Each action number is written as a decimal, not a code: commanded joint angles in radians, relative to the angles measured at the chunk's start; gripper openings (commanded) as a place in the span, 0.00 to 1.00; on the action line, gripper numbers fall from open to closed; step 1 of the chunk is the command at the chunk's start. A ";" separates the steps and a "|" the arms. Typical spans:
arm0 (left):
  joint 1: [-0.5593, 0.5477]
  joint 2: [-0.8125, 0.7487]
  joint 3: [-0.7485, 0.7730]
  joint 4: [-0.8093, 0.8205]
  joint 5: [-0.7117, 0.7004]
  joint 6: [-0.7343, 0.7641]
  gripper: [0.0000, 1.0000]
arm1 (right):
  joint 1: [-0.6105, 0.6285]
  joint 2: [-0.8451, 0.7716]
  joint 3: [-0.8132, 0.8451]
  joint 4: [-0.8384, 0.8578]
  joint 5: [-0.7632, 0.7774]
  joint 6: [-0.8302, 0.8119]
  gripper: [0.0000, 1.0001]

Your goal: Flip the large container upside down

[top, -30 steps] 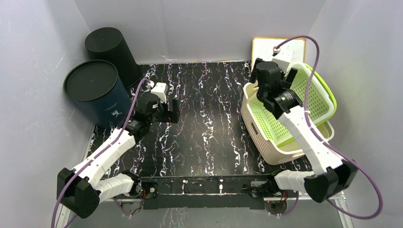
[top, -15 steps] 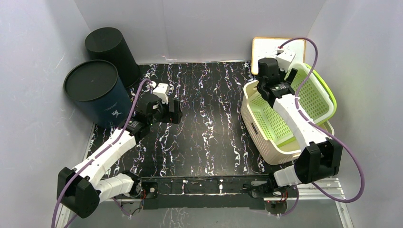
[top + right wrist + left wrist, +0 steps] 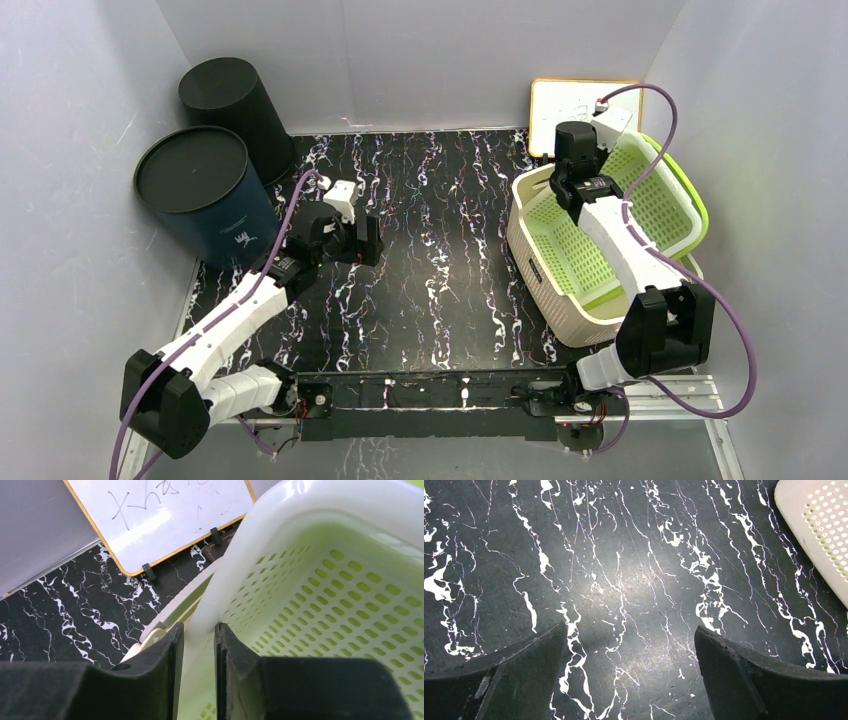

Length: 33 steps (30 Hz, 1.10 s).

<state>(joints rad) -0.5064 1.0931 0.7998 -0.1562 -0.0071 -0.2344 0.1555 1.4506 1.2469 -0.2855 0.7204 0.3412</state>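
Note:
The large container, a cream perforated basket (image 3: 540, 275), stands at the right of the table, with a green basket (image 3: 660, 210) lying tilted inside it. My right gripper (image 3: 572, 185) is at their far-left corner. In the right wrist view it (image 3: 199, 627) is shut on a pale perforated wall (image 3: 300, 500), one finger on each side. A cream ledge (image 3: 165, 625) lies just outside the left finger. I cannot tell which of the two nested baskets that wall belongs to. My left gripper (image 3: 362, 240) (image 3: 631, 630) hangs open over bare table, the cream basket's corner (image 3: 819, 530) off to its right.
A navy cylinder (image 3: 200, 190) and a black cylinder (image 3: 235, 100) stand at the far left, closed ends up. A whiteboard (image 3: 560, 100) (image 3: 160, 515) leans against the back wall behind the baskets. Grey walls enclose the black marbled table (image 3: 440, 260).
My right gripper moved back to the baskets' far-left corner and closed from wide open onto the wall. The left gripper barely moved.

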 commanded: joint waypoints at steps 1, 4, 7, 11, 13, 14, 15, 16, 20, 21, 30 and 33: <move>-0.006 0.008 -0.015 0.025 0.005 0.010 0.98 | -0.008 -0.025 0.003 0.067 0.007 -0.001 0.15; -0.006 0.018 -0.011 0.021 0.008 0.009 0.98 | -0.008 -0.070 0.011 0.064 -0.008 -0.004 0.00; -0.006 0.015 -0.014 0.027 0.007 0.008 0.98 | -0.008 -0.127 0.023 0.091 -0.024 -0.021 0.00; -0.006 0.008 -0.013 0.025 0.010 0.001 0.98 | -0.008 -0.175 0.074 0.065 -0.042 -0.044 0.00; -0.006 0.004 -0.010 0.021 0.007 0.003 0.98 | -0.008 -0.202 0.084 0.066 -0.068 -0.052 0.00; -0.006 0.002 -0.010 0.019 0.007 0.003 0.98 | -0.008 -0.212 0.087 0.063 -0.074 -0.054 0.00; -0.005 0.001 -0.009 0.017 0.007 0.003 0.98 | -0.008 -0.217 0.088 0.057 -0.074 -0.052 0.15; -0.006 0.000 -0.010 0.017 0.008 0.003 0.98 | -0.008 -0.219 0.080 0.056 -0.071 -0.049 0.31; -0.005 -0.010 -0.015 0.013 0.026 0.003 0.98 | -0.009 -0.183 0.046 0.065 -0.052 -0.030 0.55; -0.005 -0.015 -0.018 0.016 0.037 0.005 0.98 | -0.009 -0.167 0.039 0.074 -0.048 -0.021 0.59; -0.006 -0.049 -0.044 0.012 0.055 0.030 0.98 | -0.016 0.020 0.085 0.131 0.021 0.014 0.69; -0.006 -0.052 -0.058 0.010 0.048 0.028 0.98 | -0.020 0.046 0.089 0.154 0.054 0.001 0.68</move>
<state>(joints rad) -0.5076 1.0714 0.7643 -0.1429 0.0353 -0.2195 0.1471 1.4807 1.2831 -0.2146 0.7025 0.3428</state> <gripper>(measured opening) 0.984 0.694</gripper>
